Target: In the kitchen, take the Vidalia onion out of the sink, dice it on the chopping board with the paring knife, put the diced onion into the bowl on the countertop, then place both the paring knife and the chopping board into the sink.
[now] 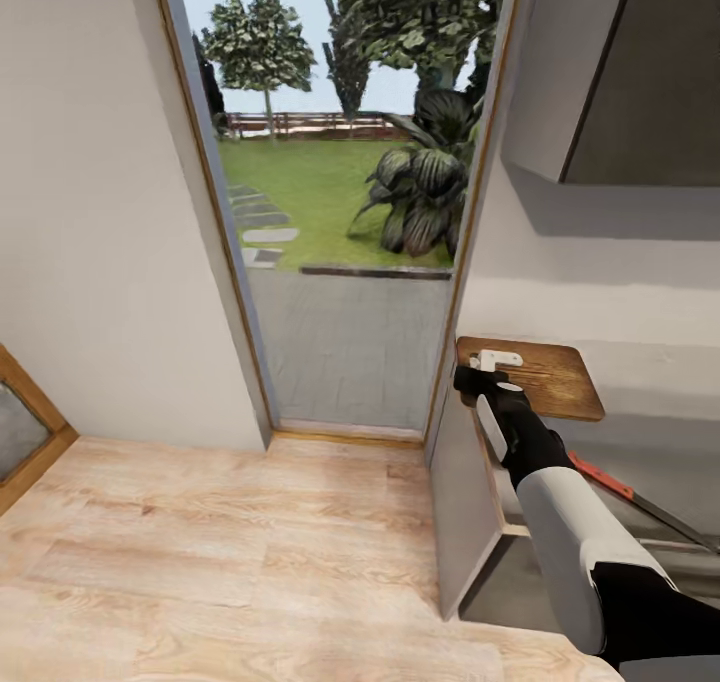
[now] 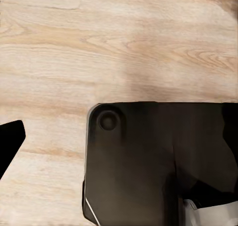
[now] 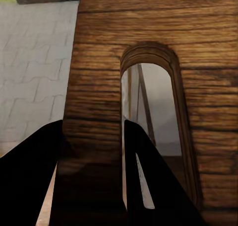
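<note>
Far left in the head view, a pale wall and a light wooden floor are seen, with an open doorway giving onto grass and paving. No sink, bowl or onion can be made out from here, so whether the dice have reached the bowl cannot be judged, and nothing can be said of what any container holds.

In the left wrist view, plank flooring is seen beneath a dark, rounded-cornered slab, probably part of the robot's own base. A single black fingertip of the left hand pokes in at the edge, so whether that hand is spread or pressed together cannot be told.

Moving right, the chopping board is held up in the air, just beside the door frame, by the right hand. In the right wrist view, the black fingers are seen pinched on the board's edge beside its arched handle slot.

Furthest right, the paring knife lies on the grey tabletop, orange-red handle towards the arm.

The closing stage appears to be in hand: the board is lifted but not yet delivered, and the knife is not yet moved.
</note>
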